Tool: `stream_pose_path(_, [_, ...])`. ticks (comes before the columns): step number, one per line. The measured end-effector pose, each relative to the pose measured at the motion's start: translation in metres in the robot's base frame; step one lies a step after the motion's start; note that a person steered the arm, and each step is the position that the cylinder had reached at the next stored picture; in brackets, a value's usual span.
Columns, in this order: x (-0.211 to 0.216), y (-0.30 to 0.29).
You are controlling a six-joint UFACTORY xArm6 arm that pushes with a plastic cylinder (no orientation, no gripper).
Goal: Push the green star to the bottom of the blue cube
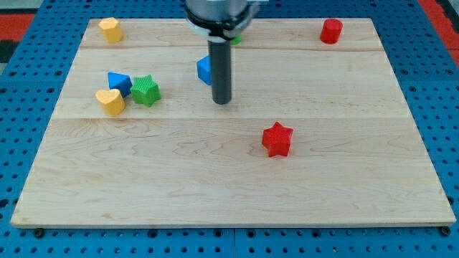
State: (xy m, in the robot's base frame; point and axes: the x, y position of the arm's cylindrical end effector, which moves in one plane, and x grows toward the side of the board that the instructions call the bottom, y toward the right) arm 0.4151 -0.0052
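The green star (145, 90) sits at the view's left, touching a blue triangular block (119, 82) and close to a yellow heart (110, 102). The blue cube (204, 69) lies near the top middle, partly hidden behind my rod. My tip (222, 101) rests on the board just below and to the right of the blue cube, well to the right of the green star.
A red star (277, 139) lies right of centre. A yellow block (110, 29) is at the top left and a red block (330, 31) at the top right. A green block (235, 39) peeks out behind the rod. The wooden board (229, 193) sits on a blue pegboard.
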Motion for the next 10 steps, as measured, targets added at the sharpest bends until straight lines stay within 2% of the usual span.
stream_pose_path(1, [0.038,-0.001])
stream_pose_path(2, [0.067,-0.071])
stream_pose_path(3, [0.062,-0.199])
stream_pose_path(4, [0.029,-0.300])
stream_pose_path(5, [0.029,-0.300])
stream_pose_path(7, [-0.017,-0.284])
stream_pose_path(8, [-0.018,-0.254])
stream_pose_path(10, [-0.018,-0.154])
